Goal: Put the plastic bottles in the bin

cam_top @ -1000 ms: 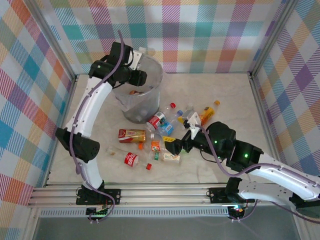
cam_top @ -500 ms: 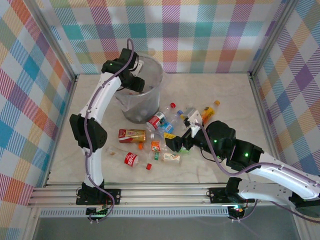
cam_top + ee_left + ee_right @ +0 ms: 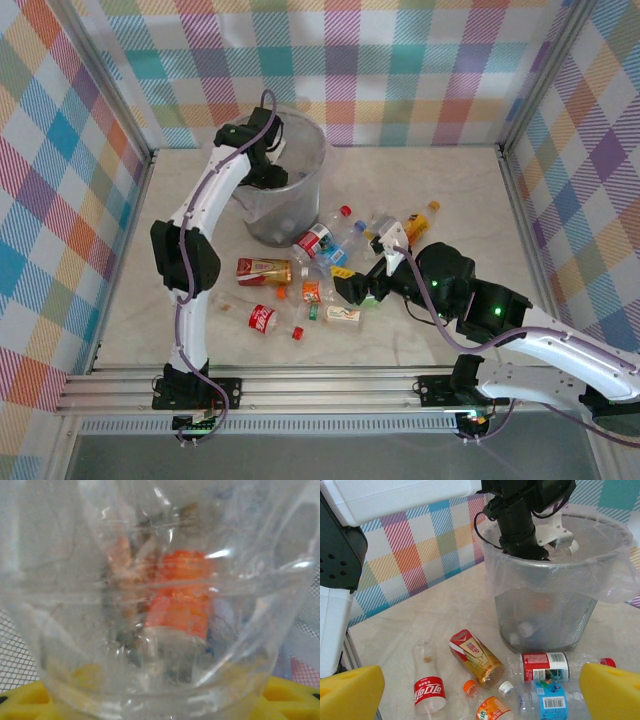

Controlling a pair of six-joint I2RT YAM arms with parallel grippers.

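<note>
Though far from done, shows from above plastic bottles on the desk before the bin, right gripper spread wide over them, left gripper in the bin's mouth, grip impossible to tell; by left wrist, an orange-labelled bottle at the bin's bottom; by right wrist, parted pads short of the bin.
</note>
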